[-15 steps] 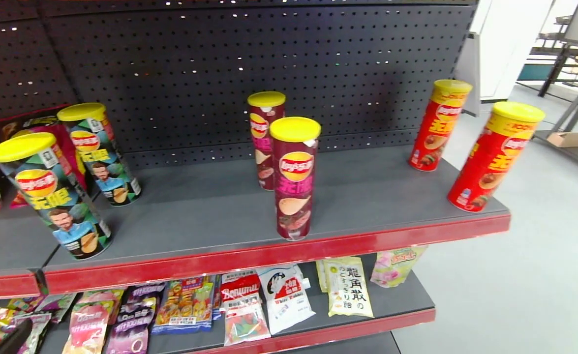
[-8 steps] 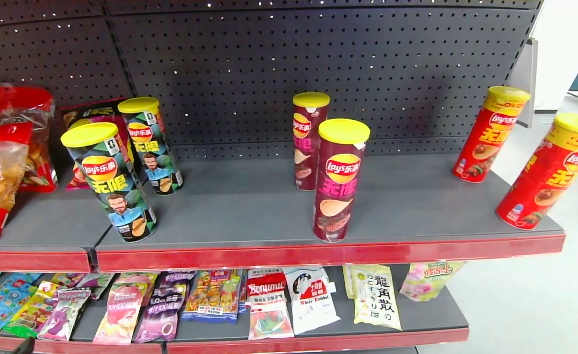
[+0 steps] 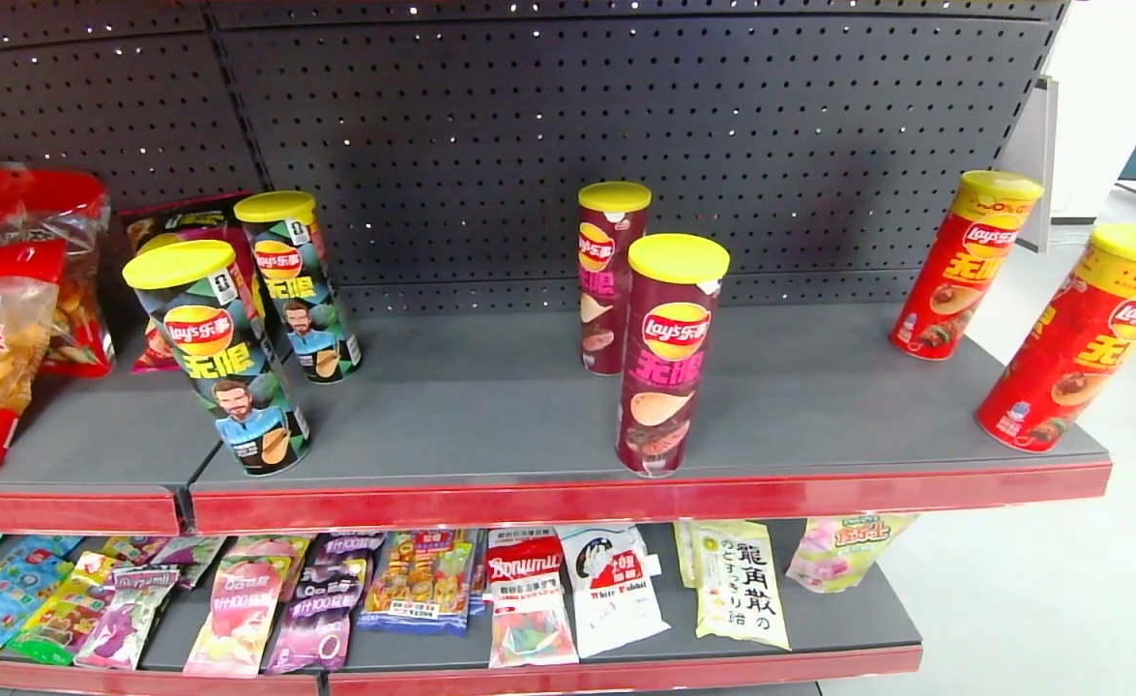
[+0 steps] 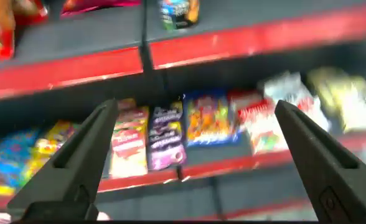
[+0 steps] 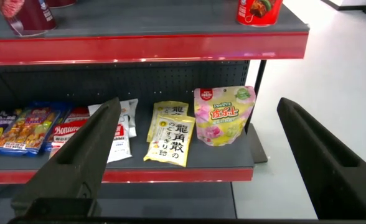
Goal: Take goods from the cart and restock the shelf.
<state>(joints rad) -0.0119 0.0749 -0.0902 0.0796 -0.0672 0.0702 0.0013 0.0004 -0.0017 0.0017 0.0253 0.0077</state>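
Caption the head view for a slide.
Upright chip cans, paired by colour, on the upper shelf; snack packets on the shelf below.

Upright chip cans (image 3: 669, 353), grey shelf (image 3: 490, 411) (red-edged)

Bright, even light from overhead fills the aisle: the pale floor (image 5: 314, 124) beyond the right pincer (image 5: 198, 101) glares almost white, while the lower shelf (image 5: 223, 158) straight ahead of it lies in the shade of the upper shelf (image 5: 170, 45). Above the left pincer (image 4: 195, 104) the red shelf lip (image 4: 245, 40) carries a soft sheen. In the head view pinpricks of light shine through the pegboard (image 3: 490, 116), a broad soft shadow lies across it, and the cans (image 3: 1075, 338) lean outward toward the picture's edges.
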